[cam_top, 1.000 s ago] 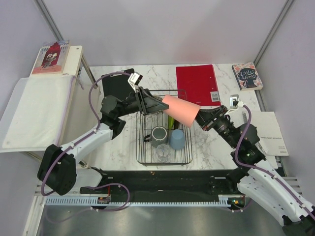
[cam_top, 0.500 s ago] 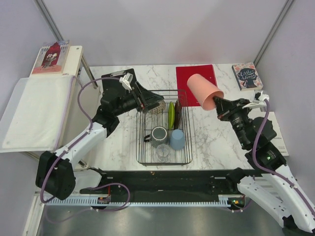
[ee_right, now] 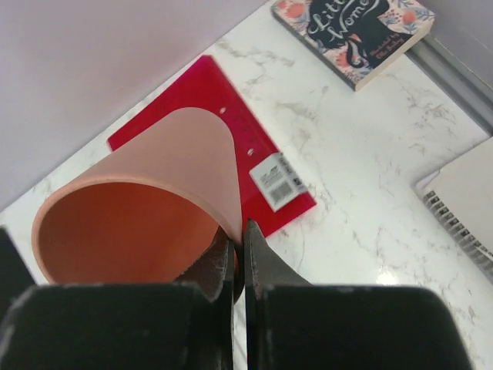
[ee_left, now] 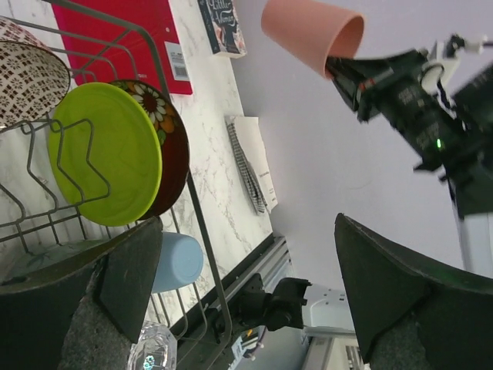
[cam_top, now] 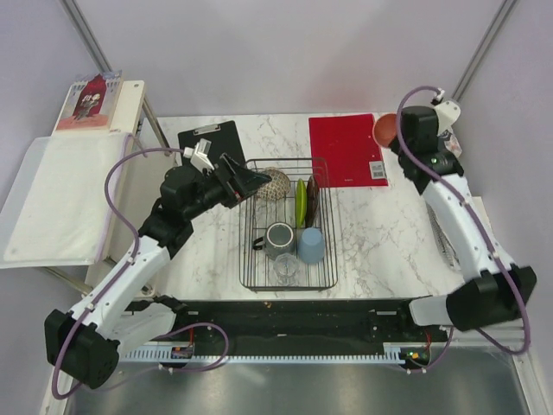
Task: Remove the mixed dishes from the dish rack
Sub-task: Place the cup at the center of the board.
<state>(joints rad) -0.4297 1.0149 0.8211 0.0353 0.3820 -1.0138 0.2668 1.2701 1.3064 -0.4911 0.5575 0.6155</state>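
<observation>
Dish rack (cam_top: 289,286), near to far: small clear glass (cam_top: 285,268); grey mug (cam_top: 279,238) beside light-blue cup (cam_top: 311,245); lime-green plate (cam_top: 300,201) and dark red plate (cam_top: 312,201), upright; mesh bowl (cam_top: 275,183). Left gripper (cam_top: 252,179): spread wide, empty, beside the bowl. Right gripper (ee_right: 239,254): pinching the rim of the pink cup (ee_right: 154,193), aloft by the red folder (cam_top: 346,147).

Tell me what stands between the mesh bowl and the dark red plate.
The lime-green plate, standing on edge; the left wrist view shows it plainly, and the top view shows it too.
</observation>
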